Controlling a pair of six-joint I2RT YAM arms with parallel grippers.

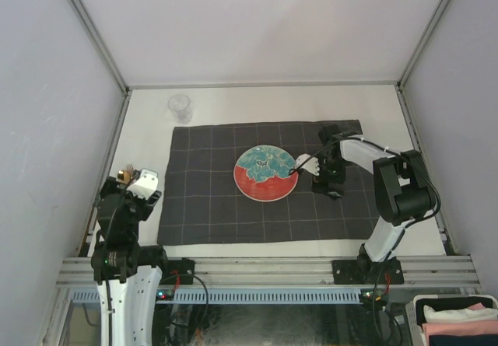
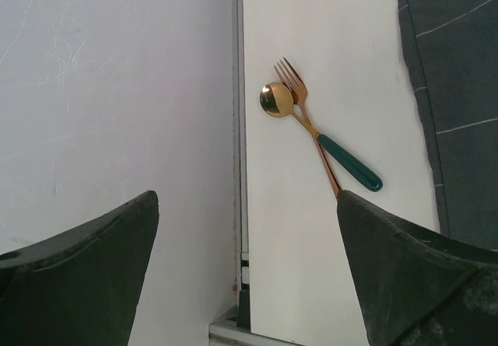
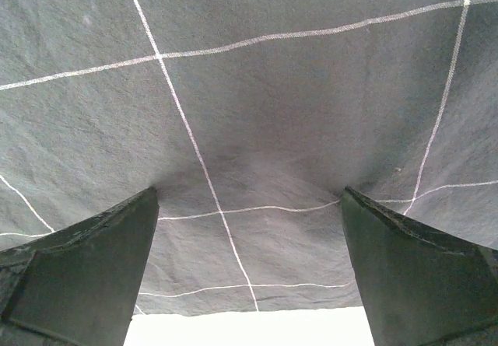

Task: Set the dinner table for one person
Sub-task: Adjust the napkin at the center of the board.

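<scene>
- In the top view, the dinner table (image 1: 257, 105) fills the middle of the frame, with a dark checked cloth (image 1: 210, 206) spread over its centre.
- A red and teal plate (image 1: 264, 173) sits mid-cloth, and a clear glass (image 1: 180, 108) stands on bare table at upper left.
- The left pincer (image 1: 134, 181) hangs at lower left, off the cloth; the right pincer (image 1: 327, 184) points down onto the cloth just right of the plate.
- In the left wrist view, the left pincer (image 2: 245, 206) gapes wide with nothing in it.
- Above it, on bare table (image 2: 311, 268), a gold spoon (image 2: 323, 140) with a green handle lies across a fork (image 2: 299, 97), near the rail (image 2: 237, 89); cloth (image 2: 459, 89) shows at the right edge.
- In the right wrist view, the right pincer (image 3: 249, 198) is spread wide and empty, its tips meeting the puckered cloth (image 3: 272, 89); a strip of table (image 3: 249, 330) shows at the bottom.
</scene>
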